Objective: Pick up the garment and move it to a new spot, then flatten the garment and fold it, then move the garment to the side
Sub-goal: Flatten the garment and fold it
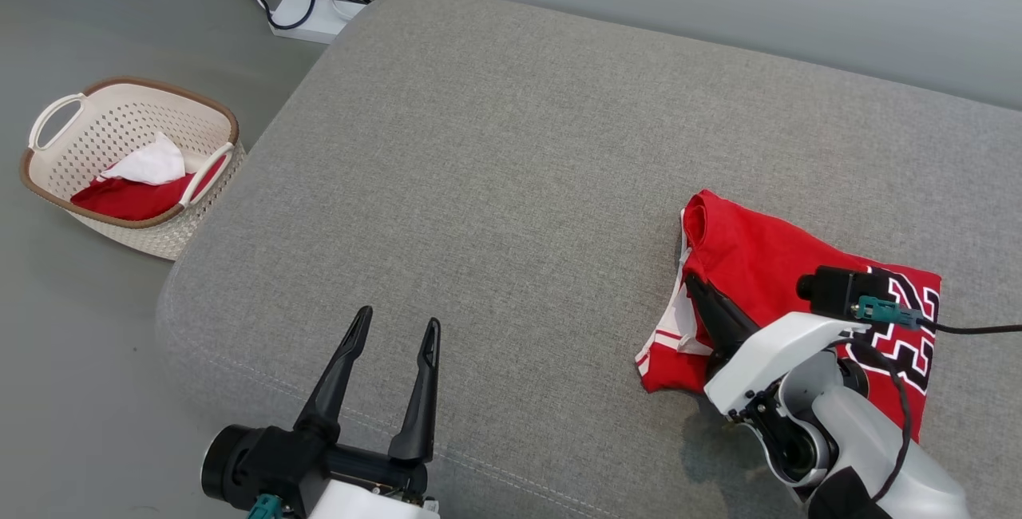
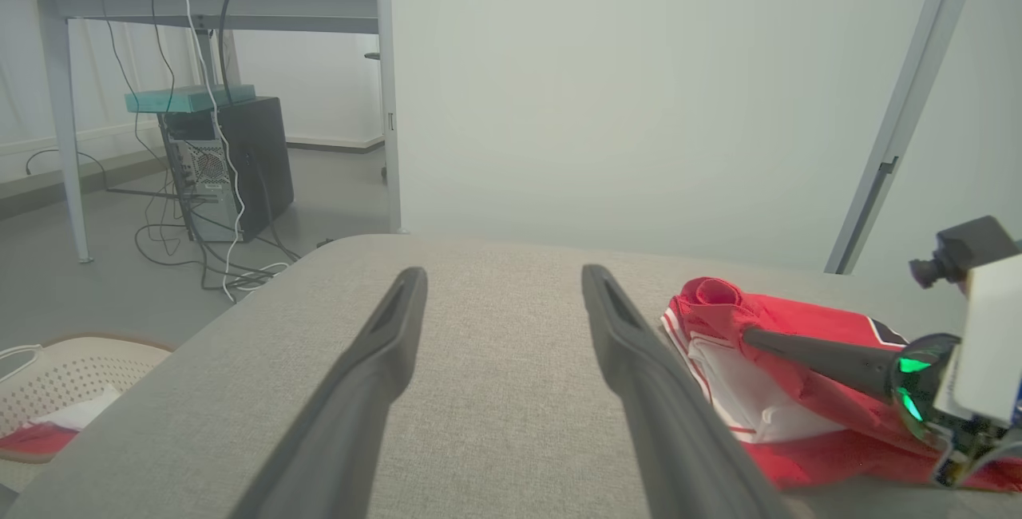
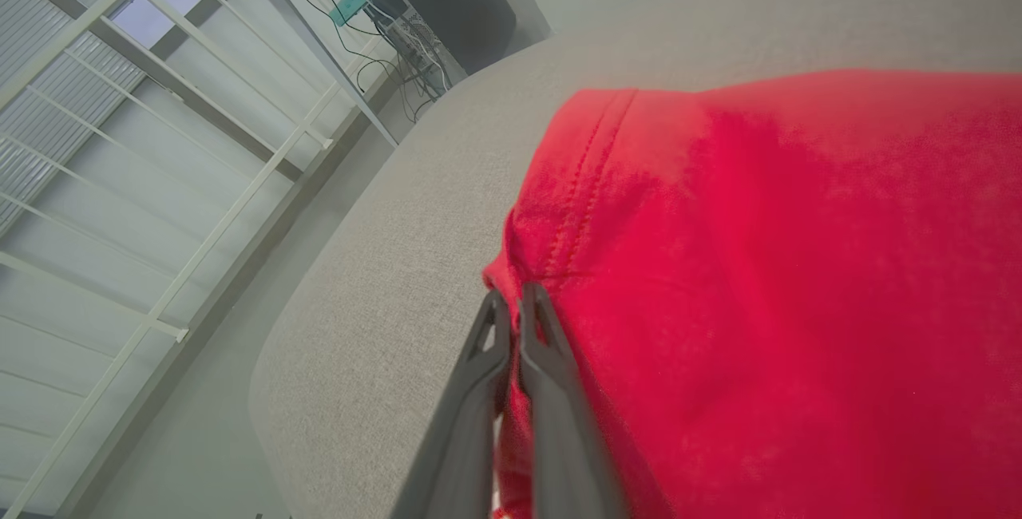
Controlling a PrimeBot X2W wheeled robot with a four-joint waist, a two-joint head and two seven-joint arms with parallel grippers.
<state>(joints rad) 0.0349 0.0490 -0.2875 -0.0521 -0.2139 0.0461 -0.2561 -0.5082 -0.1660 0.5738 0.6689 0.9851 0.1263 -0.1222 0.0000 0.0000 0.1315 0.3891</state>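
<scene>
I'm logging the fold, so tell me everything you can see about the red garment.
The red garment looks like soft knit jersey, with white trim and a black-and-white print. It lies folded into a rough bundle, one hem rolled up, on the right of the grey cushion. The right gripper is shut on its left edge.

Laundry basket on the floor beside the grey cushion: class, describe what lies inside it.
Inside the laundry basket lies a red cloth, with a white cloth resting on it. Whatever is beneath both cloths is covered and cannot be seen.
</scene>
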